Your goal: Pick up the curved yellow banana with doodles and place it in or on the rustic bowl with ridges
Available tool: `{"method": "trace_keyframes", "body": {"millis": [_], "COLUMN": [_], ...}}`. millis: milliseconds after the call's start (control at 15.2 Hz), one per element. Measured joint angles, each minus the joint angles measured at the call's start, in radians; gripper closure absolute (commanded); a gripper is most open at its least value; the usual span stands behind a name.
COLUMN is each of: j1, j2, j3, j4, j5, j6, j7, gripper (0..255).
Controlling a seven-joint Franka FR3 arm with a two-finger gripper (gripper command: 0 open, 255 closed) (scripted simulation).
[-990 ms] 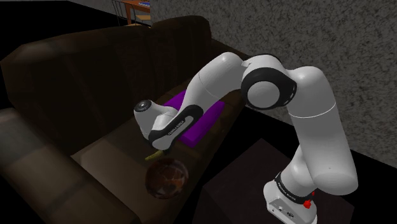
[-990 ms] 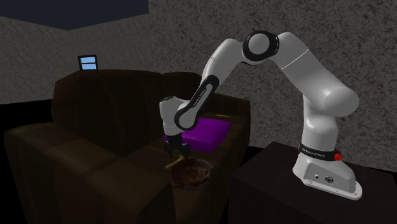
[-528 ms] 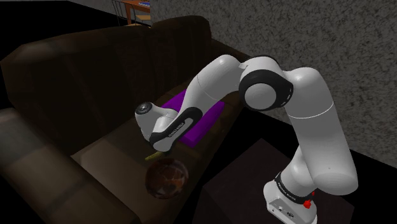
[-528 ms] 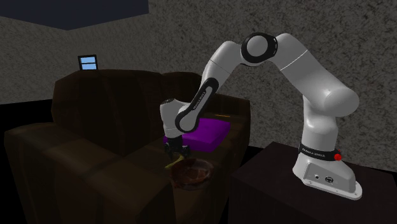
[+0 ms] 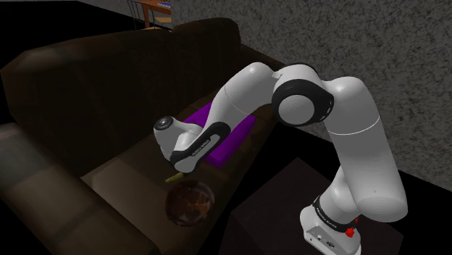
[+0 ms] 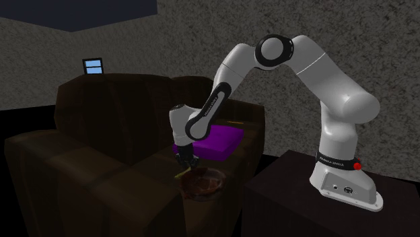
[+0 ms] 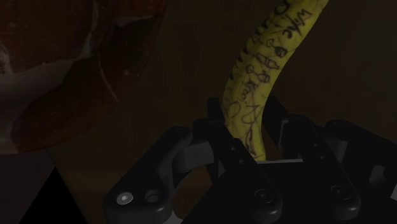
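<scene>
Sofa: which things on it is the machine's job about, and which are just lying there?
Part of the job: yellow banana with doodles, reddish-brown bowl, gripper.
Just lying about: purple cushion.

Bowl (image 5: 190, 203) close beside banana (image 7: 257, 95), purple cushion (image 5: 239, 132) near behind, sofa back (image 5: 109, 72) beyond

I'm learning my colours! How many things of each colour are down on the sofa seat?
Yellow: 1, the banana
Purple: 1, the cushion
Reddish-brown: 1, the bowl
Total: 3
</scene>
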Motion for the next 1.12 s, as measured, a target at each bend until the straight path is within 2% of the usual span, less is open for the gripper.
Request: {"method": "trace_keyframes", "body": {"millis": [396,1122], "j1": [0.000,-0.011], "j2": [-0.007,-0.117], "j3": [0.001,0.018], "j4": [-0.002,-0.030], "j5": [0.001,0.022], "j6": [-0.005,-0.086], "j7": [-0.001,-0.025], "gripper": [255,255]}}
